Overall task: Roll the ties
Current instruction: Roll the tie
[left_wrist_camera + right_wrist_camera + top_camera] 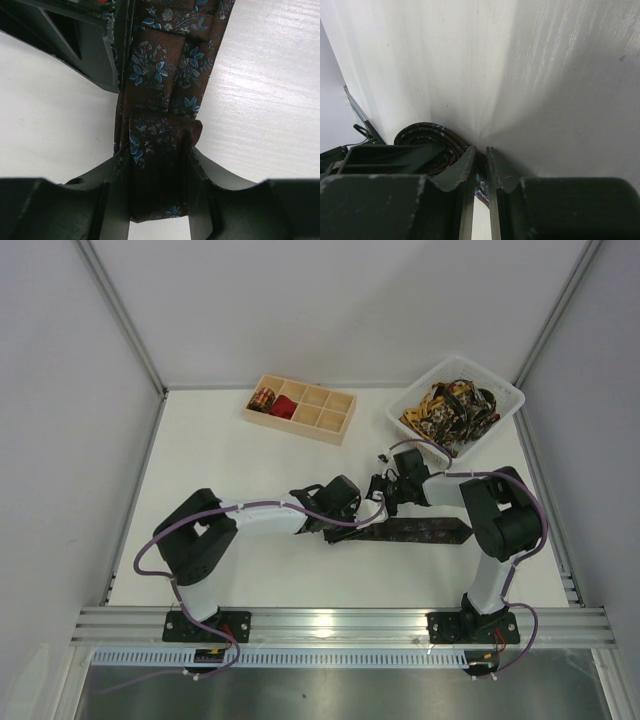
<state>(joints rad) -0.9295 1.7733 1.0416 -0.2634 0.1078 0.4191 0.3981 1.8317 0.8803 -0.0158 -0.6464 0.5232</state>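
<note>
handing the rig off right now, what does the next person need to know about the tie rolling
Left gripper: shut across the long dark brown blue-flowered fabric tie, squeezing its width.
Right gripper: shut on that tie beside a started coil.
The rest lies flat on the white table, point toward the right arm.
Done: gold-and-black coil and red coil in the pale wooden compartment tray.
Left: finish this roll, then the patterned ties heaped in the white plastic basket.
</note>
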